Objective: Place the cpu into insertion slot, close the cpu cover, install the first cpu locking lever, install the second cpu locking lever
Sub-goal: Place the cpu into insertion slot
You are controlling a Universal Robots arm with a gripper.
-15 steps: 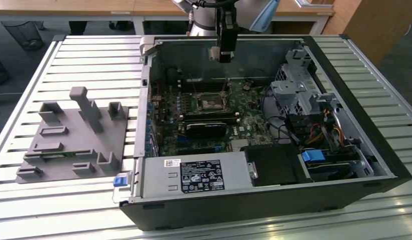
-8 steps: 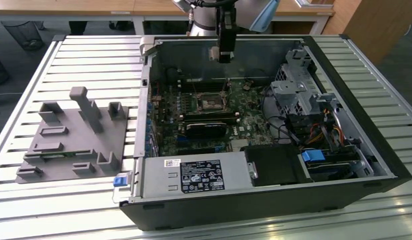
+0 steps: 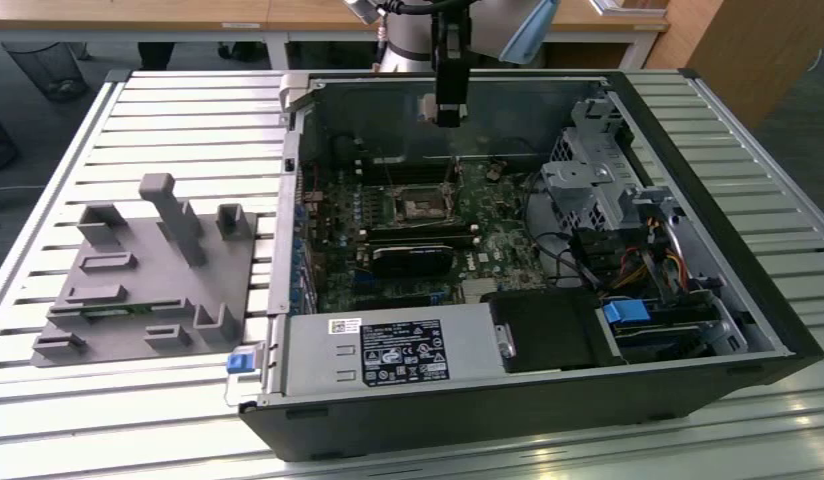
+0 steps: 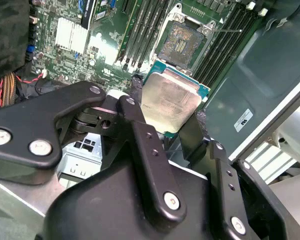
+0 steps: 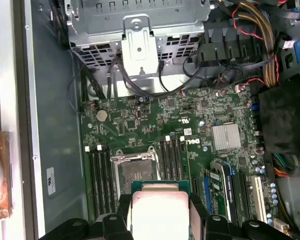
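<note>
Pincer (image 3: 448, 118): clamped on the chip (image 4: 170, 102) by two opposite edges.
Socket (image 5: 135, 170): bare, well below the chip, memory slots (image 5: 97, 172) flanking both sides.

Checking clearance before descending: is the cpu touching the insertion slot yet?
Apart. In the exterior view the end effector hangs well above the insertion slot; the second wrist view shows the cpu clamped in it.

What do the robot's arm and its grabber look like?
The arm is a silvery-grey tube with a light blue cap at a joint. Its gripper is matte black. It is built from flat bars linked like hinges, with round silver screws at the joints. In the exterior view it looks like a slim black stick.
</note>
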